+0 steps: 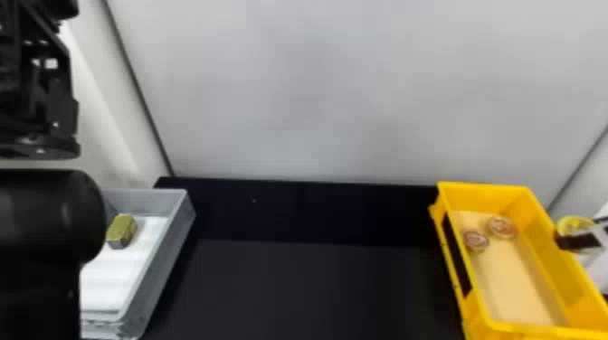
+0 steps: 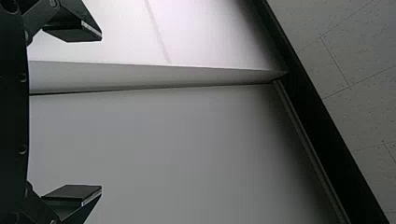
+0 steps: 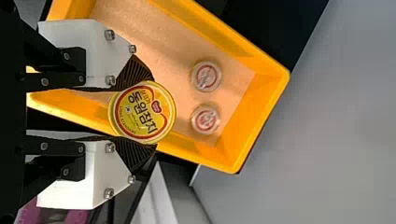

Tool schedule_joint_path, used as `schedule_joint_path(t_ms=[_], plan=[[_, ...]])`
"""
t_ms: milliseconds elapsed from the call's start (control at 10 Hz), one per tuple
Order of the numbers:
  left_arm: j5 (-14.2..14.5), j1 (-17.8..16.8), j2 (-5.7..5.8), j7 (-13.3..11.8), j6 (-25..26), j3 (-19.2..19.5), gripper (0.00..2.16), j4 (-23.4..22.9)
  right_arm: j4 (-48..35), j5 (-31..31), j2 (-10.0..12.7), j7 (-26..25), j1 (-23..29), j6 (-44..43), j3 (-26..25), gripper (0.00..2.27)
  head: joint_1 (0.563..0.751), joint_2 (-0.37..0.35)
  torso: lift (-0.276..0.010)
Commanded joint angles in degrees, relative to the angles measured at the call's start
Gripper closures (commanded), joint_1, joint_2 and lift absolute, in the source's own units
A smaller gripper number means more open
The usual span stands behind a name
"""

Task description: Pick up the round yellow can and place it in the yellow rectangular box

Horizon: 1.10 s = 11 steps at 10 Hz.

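Note:
At the right edge of the head view, my right gripper is over the right wall of the yellow box, with the round yellow can at its fingers. The right wrist view has the can pinched between both dark ribbed pads of my right gripper, above the side wall of the yellow box. My left arm is parked, its gripper raised at the upper left of the head view. In the left wrist view the left gripper stands wide open, nothing between its fingers.
Two small round clear-lidded containers lie inside the yellow box near its far end. On the left, a grey bin holds a yellow-green block-shaped can on white lining. A dark table spans between them, with a pale wall behind.

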Motion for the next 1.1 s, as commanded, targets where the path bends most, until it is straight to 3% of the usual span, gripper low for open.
schedule_joint_path(t_ms=[0, 200, 300, 500, 1000], plan=[[0.0, 0.1, -0.13, 0.1, -0.2, 0.2, 0.13, 0.1, 4.6, -1.5, 1.5, -2.5, 1.6, -3.4, -4.5, 0.81, 0.663, 0.054, -0.01], [0.0, -0.1, -0.22, 0.0, -0.6, -0.3, 0.13, 0.5, 10.9, -5.8, 5.3, -8.6, 0.5, -6.6, -7.8, 0.81, 0.663, 0.054, -0.01], [0.0, -0.1, -0.13, 0.0, -0.7, -0.3, 0.13, 0.5, 14.1, -11.5, 6.5, -12.0, -0.9, -7.7, -8.2, 0.81, 0.663, 0.054, -0.01], [0.0, -0.1, -0.13, 0.1, -0.9, -0.4, 0.13, 0.7, 22.0, -25.9, 6.5, -18.4, -2.8, -11.7, -7.4, 0.81, 0.663, 0.054, -0.01], [0.2, -0.4, -0.4, 0.2, -1.4, -0.8, 0.13, 1.1, 35.1, -31.7, 5.6, -26.1, -6.4, -15.6, -7.6, 0.81, 0.663, 0.054, -0.01]])
